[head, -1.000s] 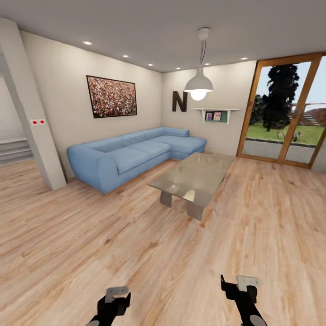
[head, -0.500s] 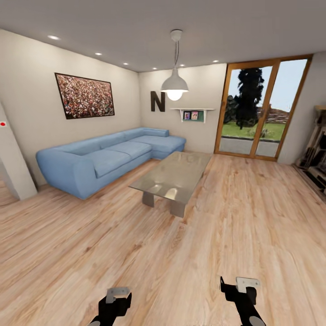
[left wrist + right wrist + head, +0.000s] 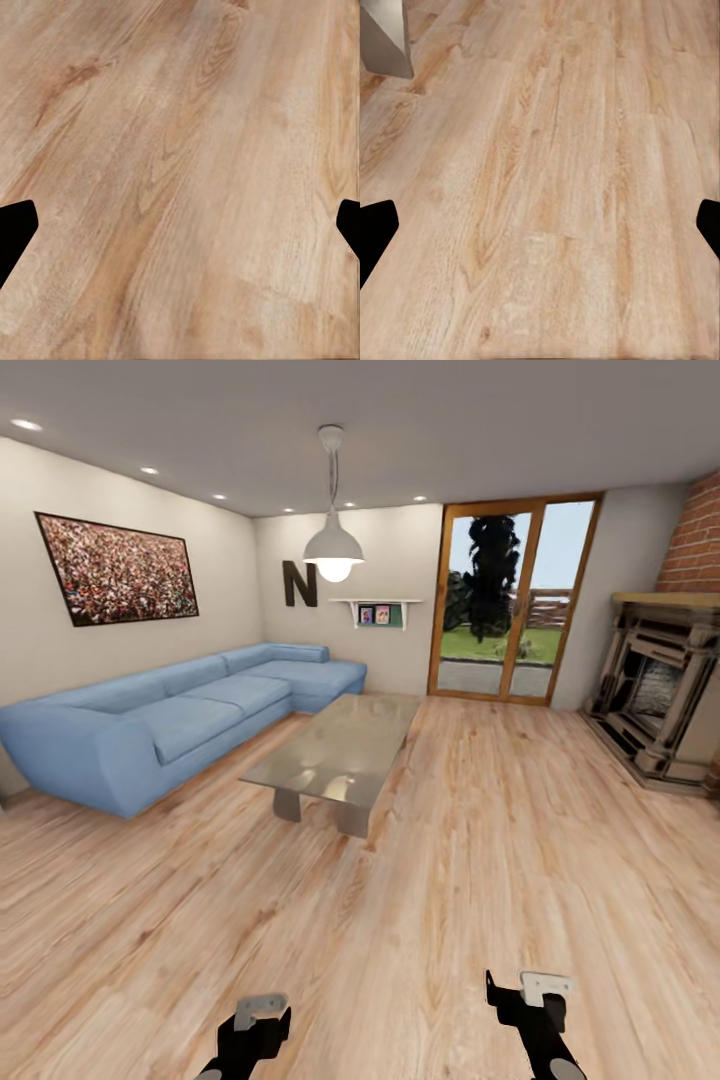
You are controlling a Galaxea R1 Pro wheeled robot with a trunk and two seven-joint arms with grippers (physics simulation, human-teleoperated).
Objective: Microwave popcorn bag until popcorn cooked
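Note:
I am in a living room; the popcorn bag, the microwave and the kitchen countertop are out of view. My left gripper [image 3: 258, 1015] hangs low over the wooden floor at the head view's lower edge. In the left wrist view, the left gripper [image 3: 180, 229] has its dark fingertips [image 3: 15, 232] far apart with bare planks between them, so it is open and empty. My right gripper [image 3: 528, 995] is held low on the other side. The right wrist view shows the right gripper [image 3: 540, 229] open over the floor too.
A blue corner sofa [image 3: 160, 720] runs along the left wall. A glass coffee table [image 3: 335, 750] stands mid-room; one of its grey legs [image 3: 382, 37] is in the right wrist view. A stone fireplace [image 3: 660, 690] is at the right and glass patio doors [image 3: 505, 605] are at the back. Wooden floor [image 3: 480, 840] stretches ahead.
The camera has turned to the right, so the sofa, table and lamp slid left in the picture and the fireplace came into view. Both arms keep the same pose.

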